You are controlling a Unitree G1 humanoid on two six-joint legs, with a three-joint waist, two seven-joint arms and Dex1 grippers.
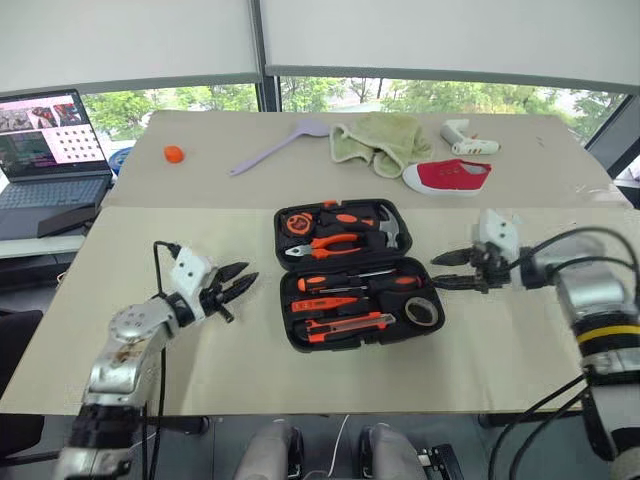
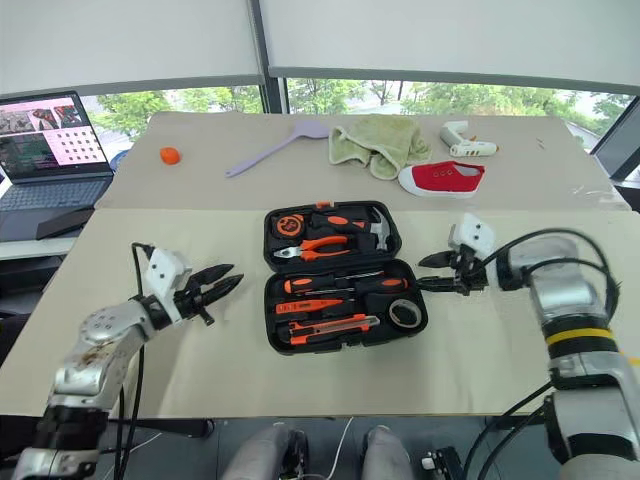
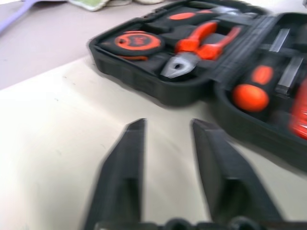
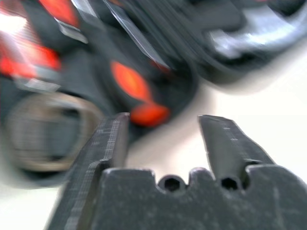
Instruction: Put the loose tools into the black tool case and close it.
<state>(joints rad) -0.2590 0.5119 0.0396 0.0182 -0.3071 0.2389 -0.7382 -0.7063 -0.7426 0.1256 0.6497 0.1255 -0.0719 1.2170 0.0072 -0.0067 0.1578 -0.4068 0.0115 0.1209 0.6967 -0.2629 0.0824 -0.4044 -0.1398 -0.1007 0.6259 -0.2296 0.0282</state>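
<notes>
You have bare table (image 1: 200, 370) on both sides of the open black tool case (image 1: 350, 272); beyond it, the lilac spatula (image 1: 272, 146), towel (image 1: 380, 140) and red shoe (image 1: 448, 176) crowd the way.

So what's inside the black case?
The open tool case holds a tape measure, pliers and a hammer in the far half, and screwdrivers, a knife and a tape roll nearer. What's underneath them is hidden.
</notes>
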